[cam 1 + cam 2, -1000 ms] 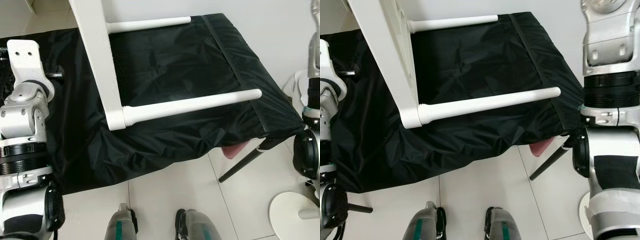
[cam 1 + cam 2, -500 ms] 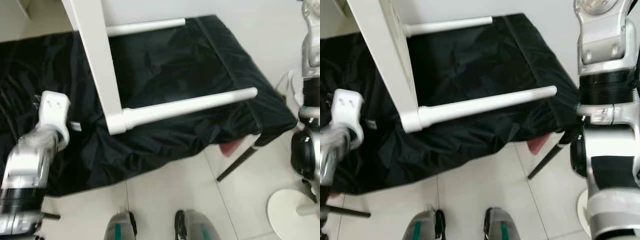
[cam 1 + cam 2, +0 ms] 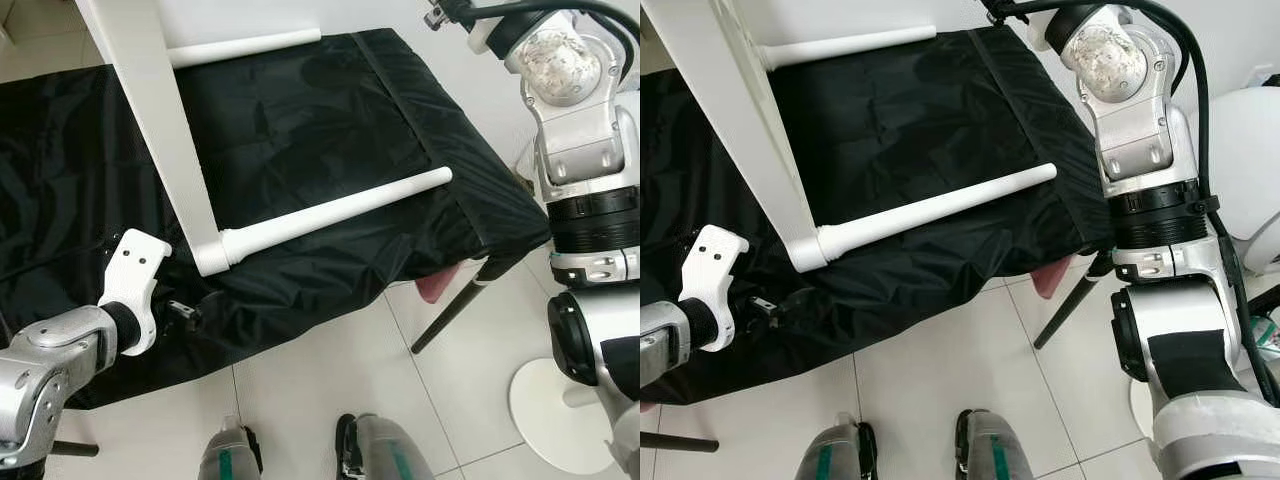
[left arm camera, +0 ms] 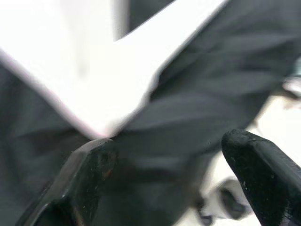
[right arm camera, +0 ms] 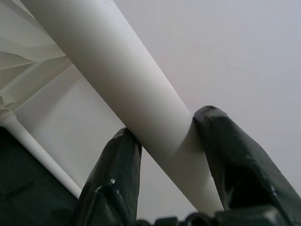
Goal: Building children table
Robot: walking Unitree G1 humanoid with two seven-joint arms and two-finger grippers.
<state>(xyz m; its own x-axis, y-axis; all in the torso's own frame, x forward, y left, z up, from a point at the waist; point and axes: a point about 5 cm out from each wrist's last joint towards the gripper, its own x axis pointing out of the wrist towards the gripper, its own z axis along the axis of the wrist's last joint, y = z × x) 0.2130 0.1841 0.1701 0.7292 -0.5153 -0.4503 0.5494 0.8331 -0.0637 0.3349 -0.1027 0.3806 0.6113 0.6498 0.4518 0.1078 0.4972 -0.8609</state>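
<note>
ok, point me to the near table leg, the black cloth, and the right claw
near table leg (image 3: 335, 208), left eye view, mid-shaft of the white rod
black cloth (image 3: 300, 120), left eye view, flat top area
right claw (image 5: 167, 141), right wrist view, between its fingertips, on the clamped white leg

- One white tabletop (image 3: 140, 90), on edge.
- Two white table legs (image 3: 335, 208) showing here.
- One black cloth (image 3: 330, 130).
- Two grippers: left gripper (image 4: 169, 165), right gripper (image 5: 167, 157).

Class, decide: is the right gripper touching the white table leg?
Touching. The right wrist view shows both fingers of the right gripper pressed against the white table leg.
</note>
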